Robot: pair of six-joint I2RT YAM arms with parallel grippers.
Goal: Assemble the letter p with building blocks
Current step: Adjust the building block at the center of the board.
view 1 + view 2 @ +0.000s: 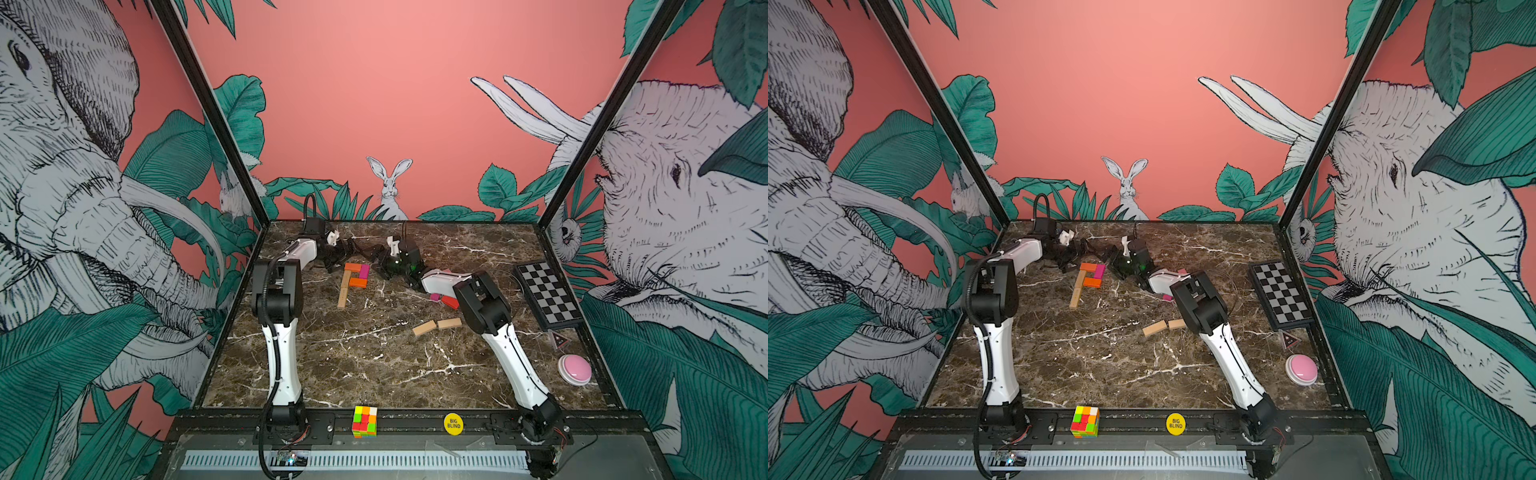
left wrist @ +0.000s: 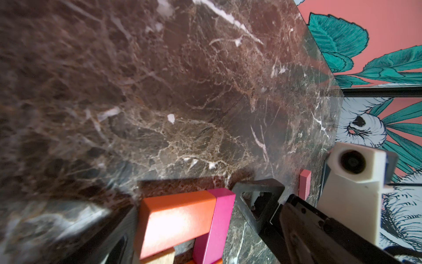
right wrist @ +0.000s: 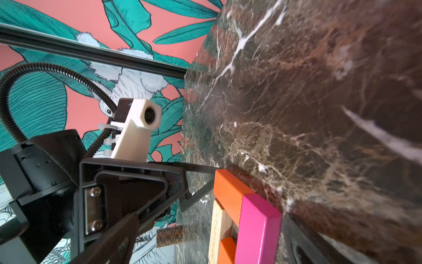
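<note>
Letter P of building blocks [image 1: 1092, 282] lying flat at the far middle of the bench [image 1: 353, 365]: tan stem [image 1: 343, 291], orange top bar [image 1: 353, 267], magenta side [image 1: 364, 271], orange lower bar [image 1: 358, 283]. The left gripper [image 1: 340, 254] and right gripper [image 1: 383, 262] sit low on either side of its head, fingers [image 3: 197, 196] of both spread wide, gripping nothing; whether any tip touches a block cannot be told. Two loose tan blocks [image 1: 424, 327] and a red block [image 1: 450, 302] lie apart, near the right arm [image 1: 482, 307].
</note>
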